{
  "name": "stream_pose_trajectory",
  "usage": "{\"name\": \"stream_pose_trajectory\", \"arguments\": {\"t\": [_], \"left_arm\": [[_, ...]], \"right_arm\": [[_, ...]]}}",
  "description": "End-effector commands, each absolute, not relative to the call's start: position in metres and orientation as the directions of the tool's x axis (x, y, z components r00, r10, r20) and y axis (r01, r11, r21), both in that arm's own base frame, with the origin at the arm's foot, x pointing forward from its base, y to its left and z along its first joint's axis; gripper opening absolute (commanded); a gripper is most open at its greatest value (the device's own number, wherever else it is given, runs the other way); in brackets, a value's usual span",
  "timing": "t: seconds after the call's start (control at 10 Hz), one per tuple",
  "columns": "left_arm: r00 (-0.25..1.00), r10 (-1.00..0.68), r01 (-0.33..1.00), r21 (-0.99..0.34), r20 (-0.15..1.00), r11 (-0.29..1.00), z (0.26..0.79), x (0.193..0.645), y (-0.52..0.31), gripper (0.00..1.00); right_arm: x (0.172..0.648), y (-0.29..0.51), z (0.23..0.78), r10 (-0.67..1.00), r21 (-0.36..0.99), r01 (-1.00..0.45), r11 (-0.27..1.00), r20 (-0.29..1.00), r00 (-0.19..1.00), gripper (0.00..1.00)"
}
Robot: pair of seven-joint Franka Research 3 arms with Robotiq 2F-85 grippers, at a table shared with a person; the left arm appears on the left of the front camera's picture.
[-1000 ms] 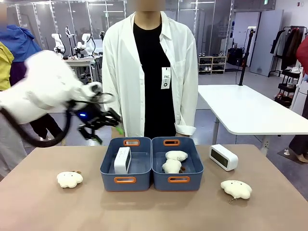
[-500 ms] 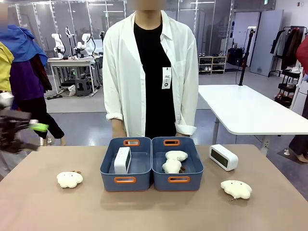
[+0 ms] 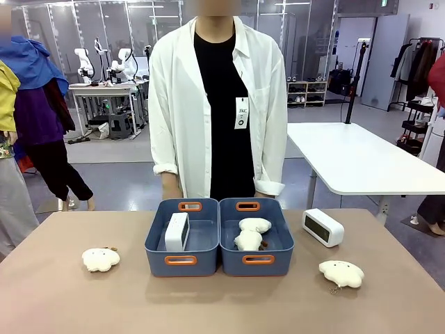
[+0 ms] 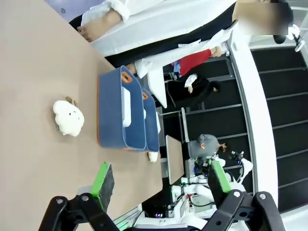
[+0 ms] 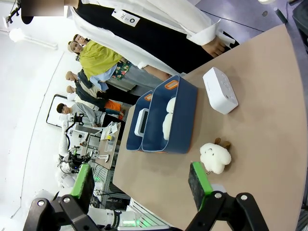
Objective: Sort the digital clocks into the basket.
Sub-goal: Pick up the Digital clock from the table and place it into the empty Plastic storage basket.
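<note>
Digital clock (image 5: 220, 90) outside the basket (image 3: 156, 263) lies ahead of the wide-open right gripper (image 5: 142, 180), beyond a plush toy (image 5: 214, 156) that a short reach might snag instead.

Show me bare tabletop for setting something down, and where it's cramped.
Free: near strip of table in front of the left bin and right bin, between the left plush toy and right plush toy; the far-left corner. Cramped: the middle, where the bins touch, and the gap to the loose clock.

Bright even overhead light, sharp frames, wide-angle wrist distortion
</note>
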State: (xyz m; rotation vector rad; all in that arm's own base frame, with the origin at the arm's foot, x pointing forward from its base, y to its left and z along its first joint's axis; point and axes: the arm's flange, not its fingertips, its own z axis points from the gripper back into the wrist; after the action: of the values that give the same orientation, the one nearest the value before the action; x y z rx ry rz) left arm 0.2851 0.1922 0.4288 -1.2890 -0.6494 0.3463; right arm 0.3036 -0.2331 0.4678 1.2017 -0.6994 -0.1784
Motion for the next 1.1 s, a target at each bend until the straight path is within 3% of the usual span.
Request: {"name": "stream_pose_trajectory", "arguments": {"t": [0.0,1.0], "left_arm": [[0.791,0.553,0.115,-0.951,0.261,0.286,0.4330,0.2843,0.1882,1.00],[0.791,0.553,0.115,-0.951,0.261,0.286,0.4330,0.2843,0.1882,1.00]], "right_arm": [[0.3018,-0.2319,0.4688,-0.477,0.893,-0.245,0.377,0.414,0.775,1.00],[0.3018,-0.2319,0.4688,-0.477,0.893,-0.245,0.377,0.414,0.775,1.00]]}}
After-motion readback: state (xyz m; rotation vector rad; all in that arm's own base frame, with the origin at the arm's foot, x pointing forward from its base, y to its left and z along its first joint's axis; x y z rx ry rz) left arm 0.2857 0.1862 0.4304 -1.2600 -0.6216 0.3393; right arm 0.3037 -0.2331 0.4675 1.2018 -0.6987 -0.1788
